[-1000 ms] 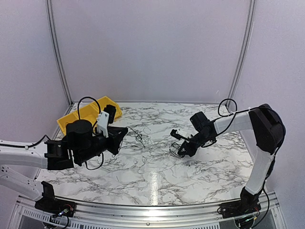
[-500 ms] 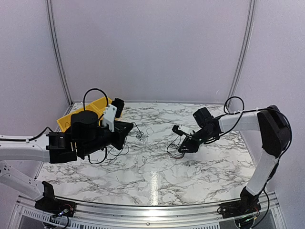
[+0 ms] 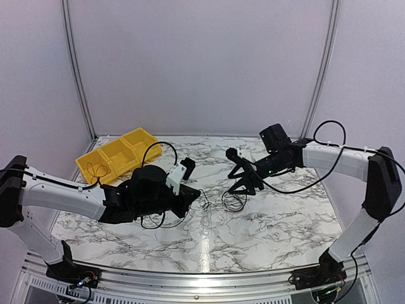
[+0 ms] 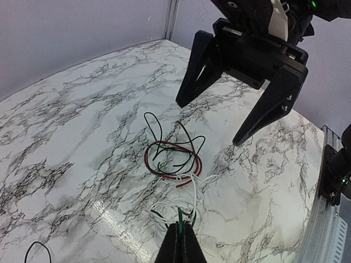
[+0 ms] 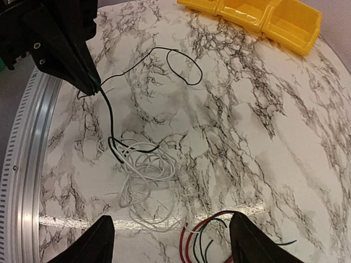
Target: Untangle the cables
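The cables [image 4: 174, 164] lie on the marble table as one small tangle: a red loop with black and green strands, joined to thin white loops [image 5: 143, 174]. From above they show as a little knot [image 3: 231, 201] at the table's middle. My left gripper [image 4: 181, 233] is shut on a green strand at the near end of the white loops, and a dark wire [image 5: 109, 118] runs from its tips down to the tangle. My right gripper [image 5: 173, 249] hangs open just above the red loop [image 5: 211, 235] with nothing between its fingers [image 4: 269, 109].
A yellow divided bin [image 3: 114, 158] stands at the back left, with a thin dark wire inside. A loose black wire loop [image 5: 184, 66] lies on the table to the left of the tangle. The metal rail [image 5: 22, 164] marks the table's near edge.
The right gripper has opened and risen off the tangle, leaving it on the table. The left arm has swung right and down to the table's middle, its jaws still shut on the wire.
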